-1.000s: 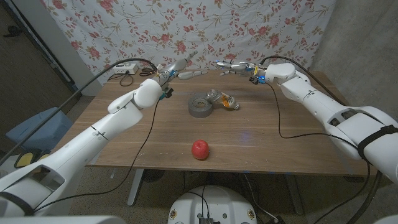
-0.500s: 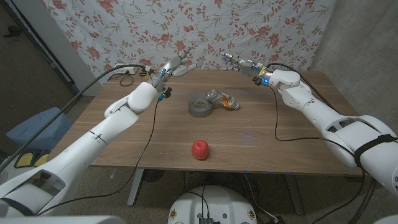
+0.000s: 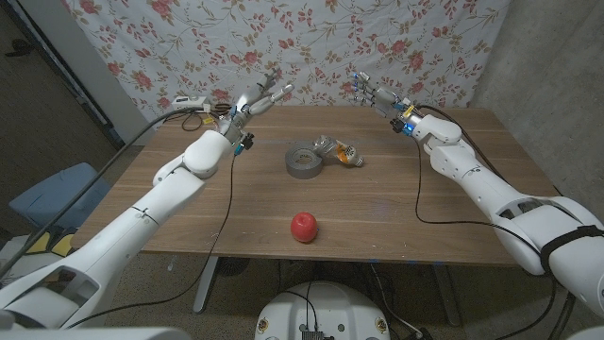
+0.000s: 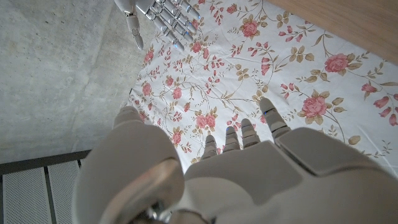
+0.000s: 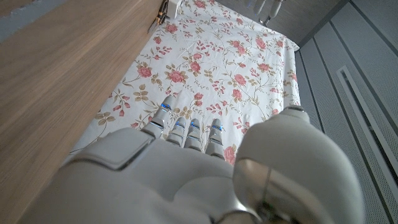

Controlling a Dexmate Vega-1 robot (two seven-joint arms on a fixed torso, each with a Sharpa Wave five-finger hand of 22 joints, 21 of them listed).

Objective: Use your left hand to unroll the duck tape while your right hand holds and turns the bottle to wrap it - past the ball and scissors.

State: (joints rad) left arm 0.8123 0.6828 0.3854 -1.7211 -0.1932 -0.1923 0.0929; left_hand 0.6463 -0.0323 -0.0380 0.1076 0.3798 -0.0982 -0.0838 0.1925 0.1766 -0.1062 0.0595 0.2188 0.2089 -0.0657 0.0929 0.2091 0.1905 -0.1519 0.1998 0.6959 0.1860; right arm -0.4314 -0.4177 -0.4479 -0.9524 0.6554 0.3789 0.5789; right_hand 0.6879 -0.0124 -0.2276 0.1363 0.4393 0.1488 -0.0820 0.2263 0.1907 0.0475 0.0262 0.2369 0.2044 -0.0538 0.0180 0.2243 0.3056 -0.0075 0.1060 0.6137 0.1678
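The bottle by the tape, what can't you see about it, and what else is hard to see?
- Bottle: too small in the head view to read its label; the tape roll hides its near end.
- Scissors: too small to pick out in the head view.
- Left hand, right hand: backs face away in the wrist views.

Head view: even, diffuse indoor light, moderately bright; no hard shadows. The surface [image 3: 396, 203] shows a soft pale sheen right of centre, no harsh glare. Dim corner at upper left; floor under the surface darker. Objects at mid-surface cast only faint, short shadows. Focus acceptable across the frame; slight softness on fine detail, arms bend outward near the bottom corners from wide-angle distortion.

Wrist views: each near robot hand [image 4: 249, 180] [image 5: 186, 180] is large, soft and out of focus; the floral cloth [image 4: 298, 87] beyond is sharper. Lighting flat, slightly cool grey.
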